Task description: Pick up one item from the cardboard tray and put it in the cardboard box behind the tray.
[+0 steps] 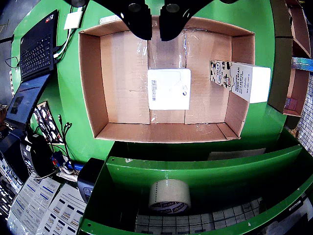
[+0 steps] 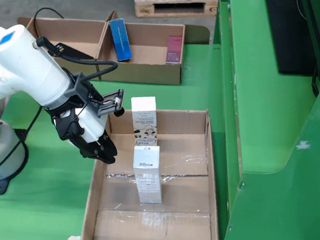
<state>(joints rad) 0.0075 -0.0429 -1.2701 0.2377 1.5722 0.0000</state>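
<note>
In the gripper-mounted view, two black fingers of the gripper (image 1: 155, 27) are seen spread apart and empty above a rectangular brown cardboard box (image 1: 90, 83) with taped seams. A tall white carton (image 1: 168, 89) stands on the box floor; a printed white carton (image 1: 240, 81) stands near the right wall.

In the fixed view, the gripper (image 2: 101, 151) hangs at the box's (image 2: 214, 176) left edge, holding nothing. A cardboard tray (image 2: 147, 70) with a blue packet (image 2: 120, 39) and a pink item (image 2: 173, 48) is seen farther back.
</note>
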